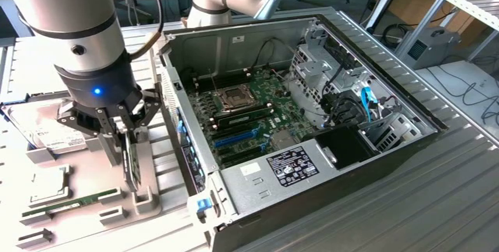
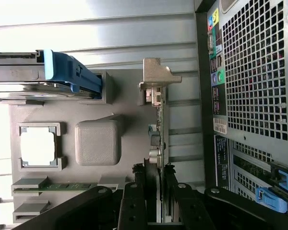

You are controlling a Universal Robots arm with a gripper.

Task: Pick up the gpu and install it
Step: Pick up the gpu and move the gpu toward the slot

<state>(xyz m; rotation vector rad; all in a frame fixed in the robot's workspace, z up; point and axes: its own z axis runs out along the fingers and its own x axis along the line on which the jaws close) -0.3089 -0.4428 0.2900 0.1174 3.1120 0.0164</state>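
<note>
The gpu (image 1: 134,173) hangs on edge from my gripper above the grey fixture tray (image 1: 160,205) at the exterior view's left, beside the open computer case (image 1: 234,41). My gripper (image 1: 127,155) reaches straight down over it, shut on the card's upper edge. In the wrist view the gpu (image 2: 161,125) is edge-on, its silver end bracket (image 2: 156,79) at the far end. My gripper (image 2: 157,176) has one black finger (image 2: 141,175) pressed on each side of the card. The motherboard (image 1: 249,111) lies exposed in the case, with a blue slot (image 1: 234,140) near its front.
The tray holds a hard drive (image 1: 47,132) with a blue clip (image 2: 69,72), a CPU (image 2: 37,146), a RAM stick (image 2: 53,186) and a grey block (image 2: 98,141). The case's perforated rear wall (image 2: 254,72) rises close beside the card. Cables fill the case's right side.
</note>
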